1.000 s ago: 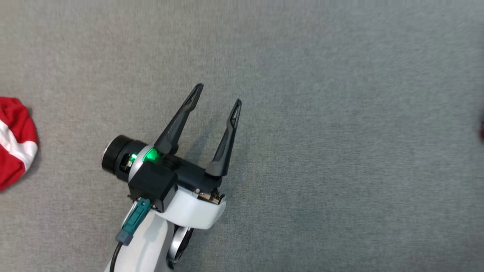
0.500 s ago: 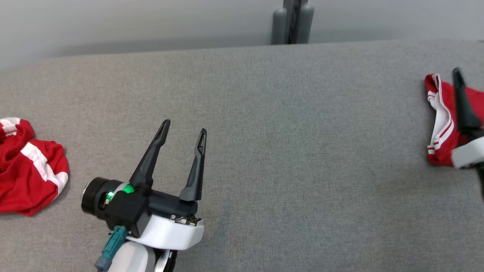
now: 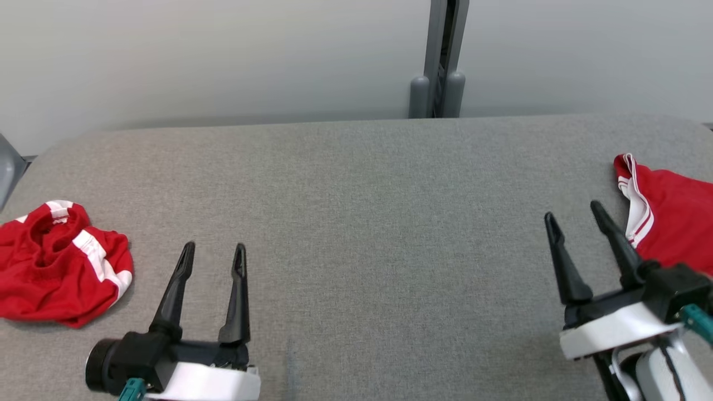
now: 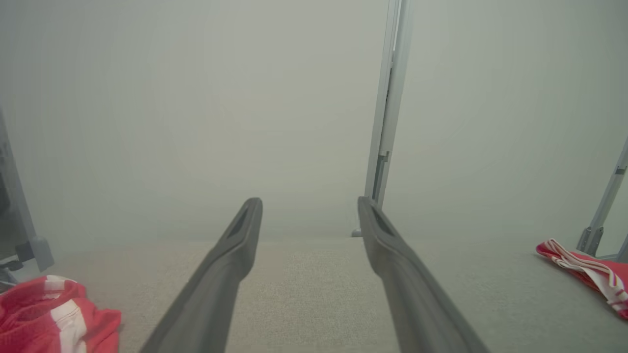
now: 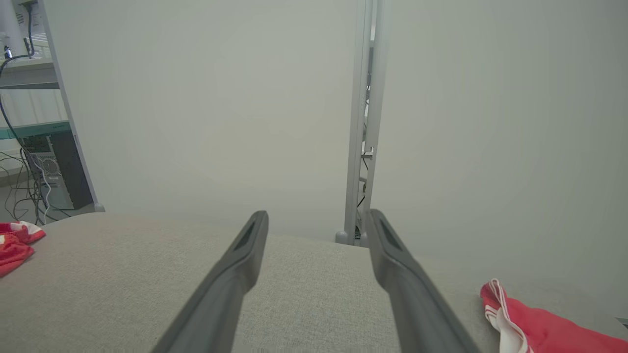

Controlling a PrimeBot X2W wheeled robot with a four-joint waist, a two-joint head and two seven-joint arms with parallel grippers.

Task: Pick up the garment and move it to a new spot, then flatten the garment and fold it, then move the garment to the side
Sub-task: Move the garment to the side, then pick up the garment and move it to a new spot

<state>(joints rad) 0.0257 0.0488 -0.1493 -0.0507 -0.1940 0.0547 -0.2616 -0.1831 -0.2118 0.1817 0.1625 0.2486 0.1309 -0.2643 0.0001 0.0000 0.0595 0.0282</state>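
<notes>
A crumpled red garment [image 3: 61,267] lies at the left of the grey table [image 3: 362,211], and a second red garment [image 3: 668,217] at the right. Being alike, the wrong one might get grabbed. The left gripper [image 3: 215,247] and right gripper [image 3: 574,211] hover well above the table, jaws apart and empty, pointing forward.

You see a tabletop [image 3: 379,223] covered in grey woven cloth, matt and a little rough. The red garment on the left [image 3: 50,273] is soft, thin cloth, crumpled, with white bands sewn in. The red garment on the right [image 3: 674,217] is the same kind of cloth, lying smoother. The left claw [image 3: 214,247] and right claw [image 3: 573,210] look like dark matt plastic. Each sits on a white shell [image 3: 211,384] that is smooth and a bit shiny. The far wall [image 3: 223,55] is smooth and dull. The grey post [image 3: 444,55] looks like smooth metal.
</notes>
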